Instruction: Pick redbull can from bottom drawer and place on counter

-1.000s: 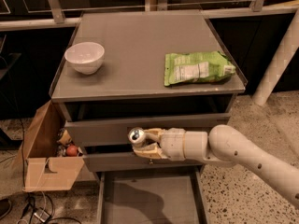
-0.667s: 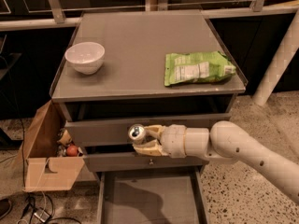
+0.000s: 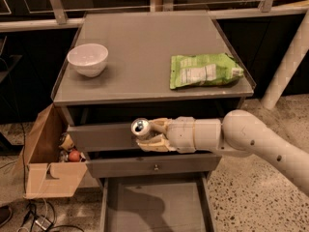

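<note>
My gripper (image 3: 147, 135) is shut on the redbull can (image 3: 140, 127), a small silver can whose pull-tab top faces the camera. It holds the can in front of the top drawer face, below the counter's front edge and well above the open bottom drawer (image 3: 154, 202). The bottom drawer is pulled out and its grey floor shows nothing in it. The counter (image 3: 140, 52) is the flat grey cabinet top above the can. My arm reaches in from the right.
A white bowl (image 3: 88, 59) stands on the counter's left side and a green snack bag (image 3: 205, 70) lies on its right. An open cardboard box (image 3: 48, 163) with small items sits on the floor left of the cabinet. A white post (image 3: 289, 57) stands at right.
My gripper has carried the can slightly up, in front of the upper drawers. Nothing else has moved.
</note>
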